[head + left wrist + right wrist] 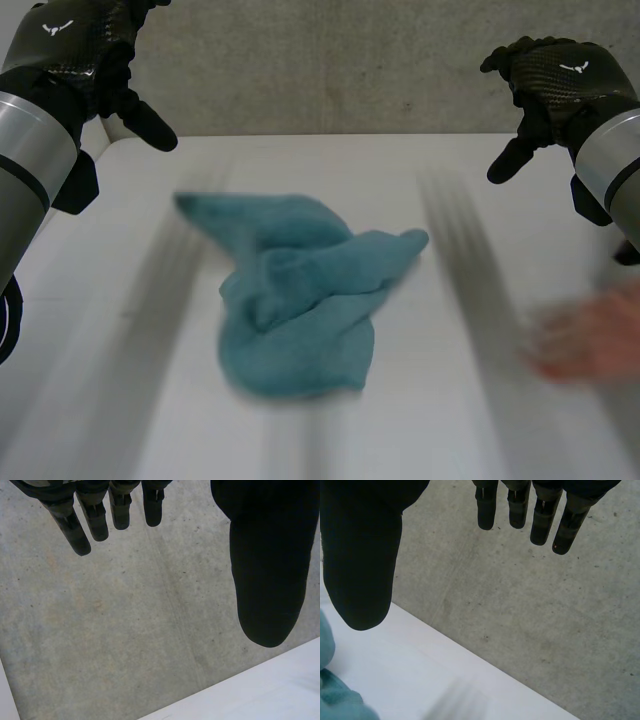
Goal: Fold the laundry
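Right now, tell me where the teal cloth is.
In the head view the teal cloth lies crumpled centrally on the table, apart from the raised left hand and right hand, a person's hand to its right.

Teal cloth (300, 300) crumpled in heap, mid-table, unfolded.

left hand (72, 48): black, white mark | right hand (562, 78): same | arms (30, 150): grey

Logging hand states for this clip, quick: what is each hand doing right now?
Left hand: open, holding nothing, raised clear of the teal cloth.
Right hand: open, holding nothing, also raised clear of it.
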